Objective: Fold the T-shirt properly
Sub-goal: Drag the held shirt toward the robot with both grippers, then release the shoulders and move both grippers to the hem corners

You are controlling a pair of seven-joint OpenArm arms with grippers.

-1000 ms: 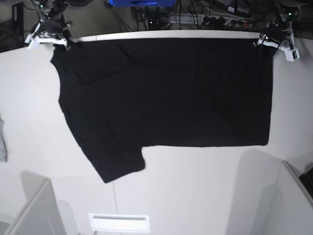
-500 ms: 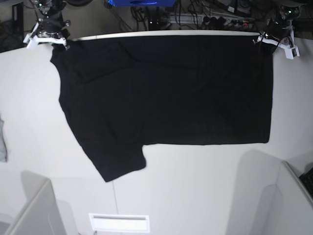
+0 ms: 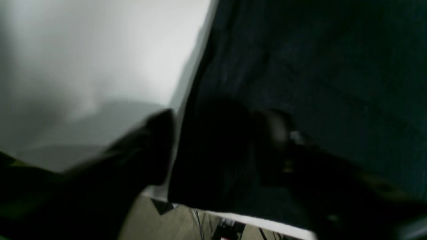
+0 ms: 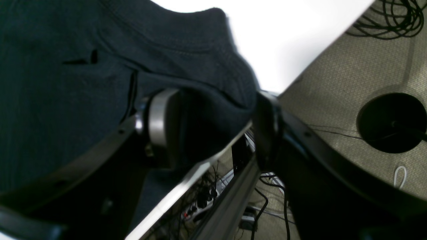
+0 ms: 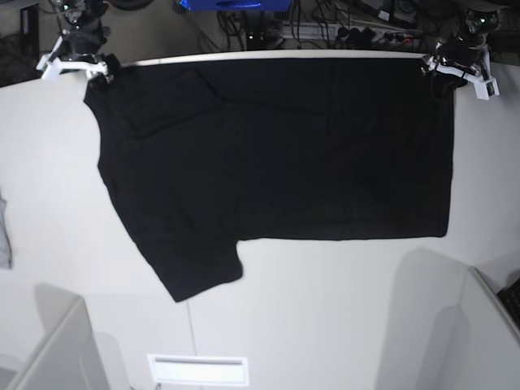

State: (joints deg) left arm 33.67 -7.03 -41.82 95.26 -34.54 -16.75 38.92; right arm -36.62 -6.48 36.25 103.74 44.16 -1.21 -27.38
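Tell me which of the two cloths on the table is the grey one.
The small scrap at the table's left edge in the base view, mostly cut off by the frame. The other is the large black T-shirt spread flat across the table.

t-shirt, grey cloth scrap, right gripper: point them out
T-shirt (image 5: 276,154), base view, middle of the body.
grey cloth scrap (image 5: 4,236), base view, its strip at the left edge.
right gripper (image 4: 206,130), right wrist view, between the fingertips.

I see a white flat tabletop (image 5: 325,309), grey cloth scrap (image 5: 5,236) at 9 o'clock edge, black cables (image 5: 357,24) on floor at 12, blue box (image 5: 231,4) beside them.
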